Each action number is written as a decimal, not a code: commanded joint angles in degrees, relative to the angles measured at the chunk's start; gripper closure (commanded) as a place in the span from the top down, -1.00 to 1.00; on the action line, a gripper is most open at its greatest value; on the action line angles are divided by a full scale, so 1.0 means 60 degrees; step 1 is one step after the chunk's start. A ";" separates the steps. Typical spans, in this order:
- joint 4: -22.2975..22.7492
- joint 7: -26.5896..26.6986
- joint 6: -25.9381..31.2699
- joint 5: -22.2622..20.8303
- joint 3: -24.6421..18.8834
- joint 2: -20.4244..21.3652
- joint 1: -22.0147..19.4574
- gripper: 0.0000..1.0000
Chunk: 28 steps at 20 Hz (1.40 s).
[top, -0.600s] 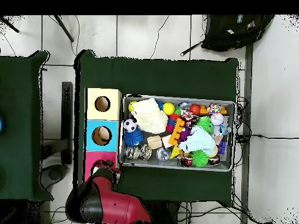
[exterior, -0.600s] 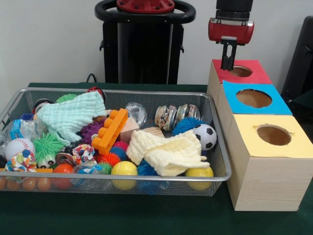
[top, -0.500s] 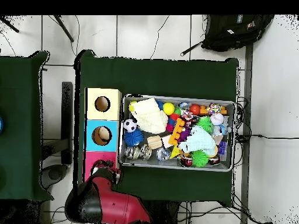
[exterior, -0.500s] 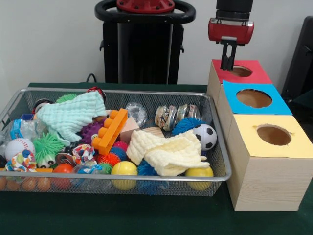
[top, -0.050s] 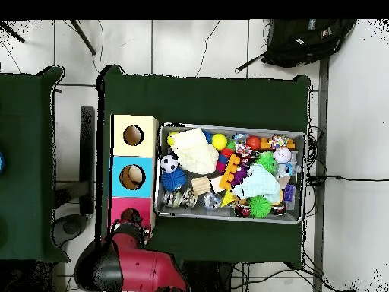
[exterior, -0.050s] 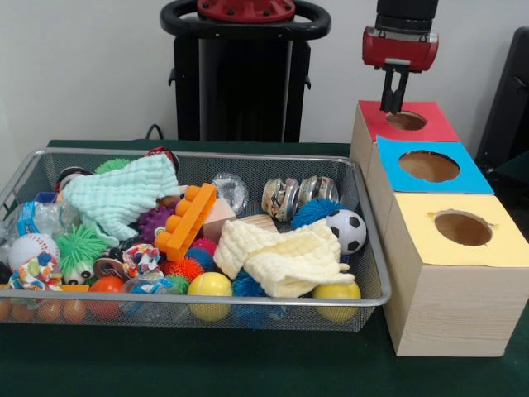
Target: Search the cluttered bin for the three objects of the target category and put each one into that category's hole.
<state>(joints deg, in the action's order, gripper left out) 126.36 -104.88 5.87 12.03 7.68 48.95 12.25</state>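
The tool (exterior, -0.050s: 390, 106) hangs just above the hole in the red box (exterior, -0.050s: 430, 121), its two short fingers close together with only a sliver of gap and nothing visible between them, so it looks empty; in the overhead view the arm's red bulk hides the tips. By my reading a drop into the red hole (exterior, -0.050s: 407, 121) is finished or nearly so, and the work in hand is to fetch the next piece from the wire bin (exterior, -0.050s: 364, 298), which lies toward 8 o'clock of the tool in the front view. Which category the red hole takes cannot be told from here. To do this well, lift straight up until clear of the box edge before swinging across, so nothing clips the blue box (exterior, -0.050s: 463, 178) or the bin's rim. Over the bin, choose something lying exposed, like the two shiny metal pieces (exterior, -0.050s: 299, 195) at the back wall, not things tucked under the yellow cloth (exterior, -0.050s: 285, 256). Spread the fingers before descending and come down vertically, since neighbours crowd every side in the bin.
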 commanded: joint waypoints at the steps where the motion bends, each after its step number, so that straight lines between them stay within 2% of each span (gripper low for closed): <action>1: -0.1391 -0.0358 0.1415 -0.0652 0.0139 -0.0066 -0.0026 -1.00; 18: -0.1979 -0.0396 0.2470 -0.1253 -0.0149 0.0262 -0.0468 -1.00; 25: -0.1969 -0.0298 0.2605 -0.1533 -0.0160 0.0485 -0.0654 -1.00; 28: -0.2093 -0.0139 0.2543 -0.1739 -0.0271 0.0418 -0.0940 -1.00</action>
<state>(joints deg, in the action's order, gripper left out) 118.18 -104.88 15.37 4.97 8.11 51.55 9.59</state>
